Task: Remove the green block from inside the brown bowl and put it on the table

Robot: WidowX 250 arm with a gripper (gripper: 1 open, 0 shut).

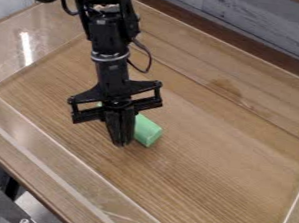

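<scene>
The green block [147, 132] lies on the wood-grain table [228, 162], near its middle. My gripper [119, 135] points steeply down just to the left of the block, its black fingers pressed together with nothing between them. The fingertips stand at or just above the tabletop, close beside the block; contact with it cannot be told. The brown bowl is out of view.
Low clear acrylic walls [52, 169] edge the table along the front and left. The black arm [105, 28] rises from the gripper toward the upper left. A grey plank wall [256, 19] stands behind the table.
</scene>
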